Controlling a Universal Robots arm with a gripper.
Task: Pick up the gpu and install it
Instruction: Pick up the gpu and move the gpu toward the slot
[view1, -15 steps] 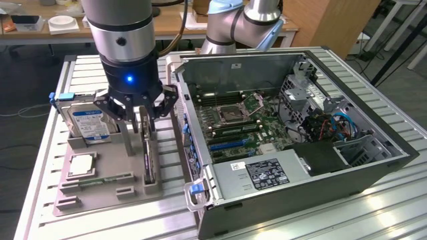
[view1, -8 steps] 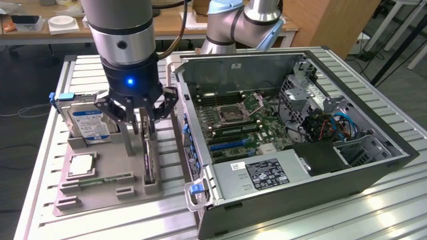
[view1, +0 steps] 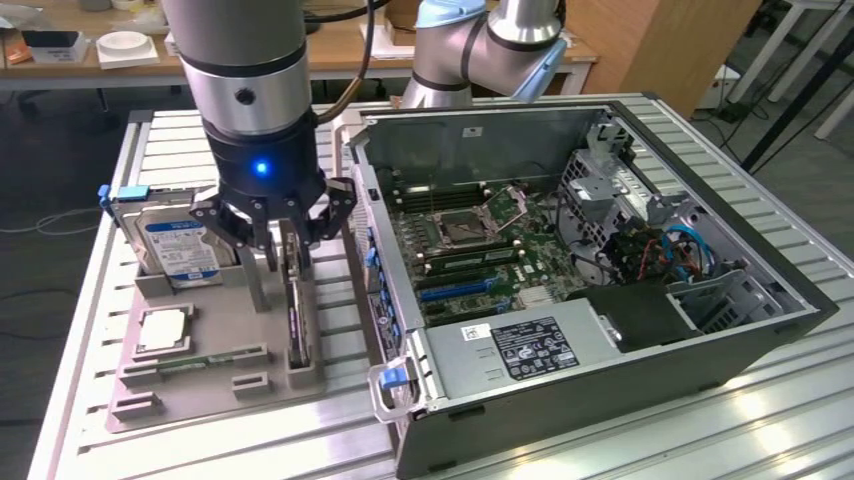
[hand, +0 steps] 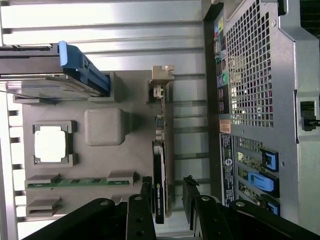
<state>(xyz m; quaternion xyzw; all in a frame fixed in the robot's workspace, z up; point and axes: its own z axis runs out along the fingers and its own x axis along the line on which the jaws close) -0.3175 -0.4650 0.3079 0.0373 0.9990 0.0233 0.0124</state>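
The gpu (view1: 296, 325) is a thin dark card standing on its long edge in a slot of the grey holder tray (view1: 214, 395), at the exterior view's left of the open computer case (view1: 587, 300). My gripper (view1: 283, 268) hangs just above one end of the card and is open. In the wrist view the gpu (hand: 161, 150) runs between the two fingertips (hand: 145, 192), which straddle its near end with a small gap on each side. My gripper (hand: 167, 195) holds nothing.
On the same tray stand a silver hard drive (view1: 176, 245) with a blue-white label, a square processor chip (view1: 160, 330) and a narrow green memory stick (view1: 200, 360). The case lies open with its motherboard (view1: 467, 240) and blue slots exposed. The case's wall stands close beside the tray.
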